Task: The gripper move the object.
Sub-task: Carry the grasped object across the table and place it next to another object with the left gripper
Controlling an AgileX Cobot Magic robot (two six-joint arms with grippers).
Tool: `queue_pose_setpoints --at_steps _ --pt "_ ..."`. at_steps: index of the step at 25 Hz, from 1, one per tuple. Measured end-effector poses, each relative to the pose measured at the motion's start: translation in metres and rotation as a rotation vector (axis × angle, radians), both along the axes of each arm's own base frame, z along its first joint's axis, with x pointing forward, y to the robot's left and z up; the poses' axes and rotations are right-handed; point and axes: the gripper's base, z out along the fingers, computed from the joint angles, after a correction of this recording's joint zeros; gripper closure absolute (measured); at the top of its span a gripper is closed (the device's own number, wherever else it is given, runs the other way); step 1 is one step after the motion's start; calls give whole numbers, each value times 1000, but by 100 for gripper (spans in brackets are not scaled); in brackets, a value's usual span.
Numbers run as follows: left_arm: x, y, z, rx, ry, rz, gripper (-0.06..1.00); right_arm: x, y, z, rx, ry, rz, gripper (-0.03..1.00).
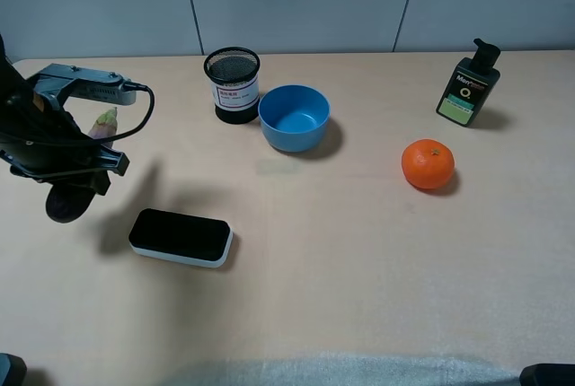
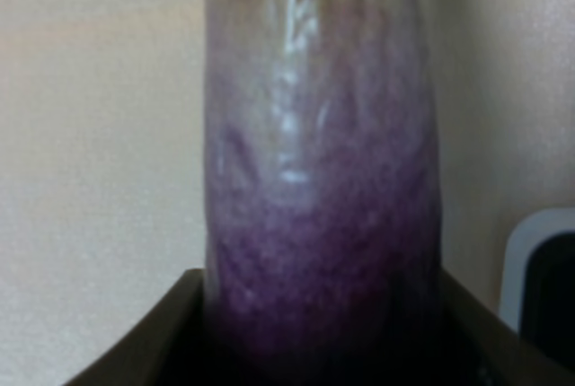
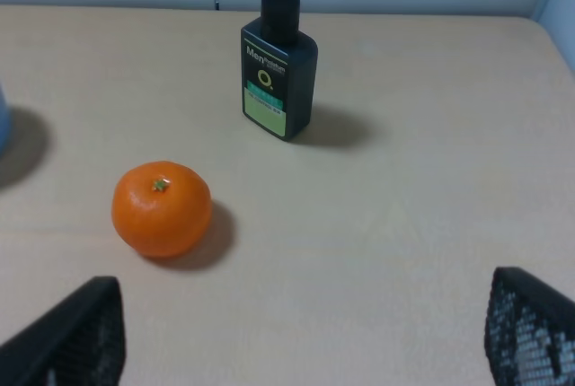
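Purple eggplant (image 2: 319, 179) clamped between left jaws, both ends sticking out

Tan table (image 1: 359, 260) with eraser (image 1: 181, 237), mesh cup (image 1: 233, 85), blue bowl (image 1: 294, 117), orange (image 1: 428, 163), dark bottle (image 1: 468, 83).

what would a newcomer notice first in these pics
The dark-purple eggplant comes first, clamped in the left gripper at the left edge of the table and filling the left wrist view. Next come the bright orange, on the right, and the blue bowl at the back middle, beside a black mesh cup.
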Motion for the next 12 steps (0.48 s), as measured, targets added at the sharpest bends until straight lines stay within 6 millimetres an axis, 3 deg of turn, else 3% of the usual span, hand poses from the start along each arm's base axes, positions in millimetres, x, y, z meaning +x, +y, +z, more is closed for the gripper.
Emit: queue_pose_setpoints --at_steps 12 --pt "5 -2 -25 18 68 -2 46 0 0 0 0 0 0 36"
